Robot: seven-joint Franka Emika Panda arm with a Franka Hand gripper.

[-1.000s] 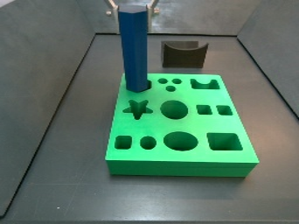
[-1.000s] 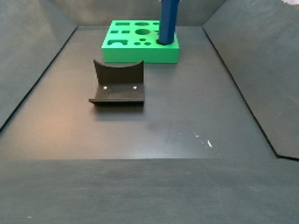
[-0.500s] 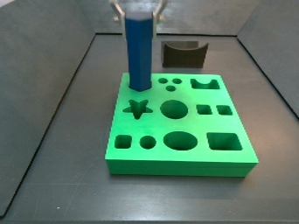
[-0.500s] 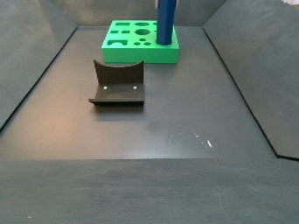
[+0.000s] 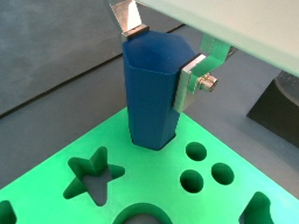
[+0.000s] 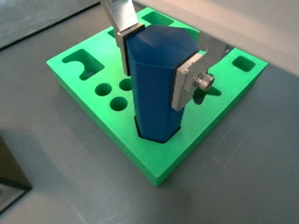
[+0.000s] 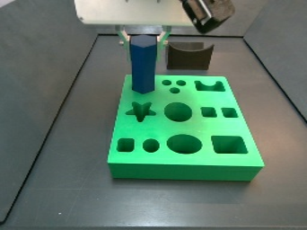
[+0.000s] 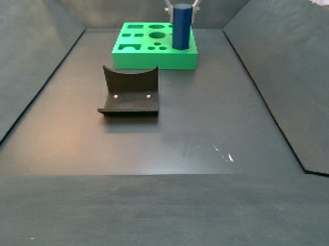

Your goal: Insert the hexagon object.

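Blue and upright, the hexagon object (image 7: 143,63) stands with its lower end sunk into a hole at the far left corner of the green board (image 7: 186,157), just behind the star cutout (image 7: 142,111). Up top, the pincer (image 5: 163,54) is closed on the bar, and both wrist views show a silver finger (image 6: 188,77) pressed flat against a facet on either side. Round, square and notched cutouts sit bare across the rest of the board. Dark grey and matte, the bench (image 8: 167,183) stretches wide in a side view, with a few pale scuffs (image 8: 224,154) toward its near right. Standing well apart from the board, the fixture (image 8: 130,92) rests on the bench. Dark walls (image 8: 33,72) slope up around the surface.
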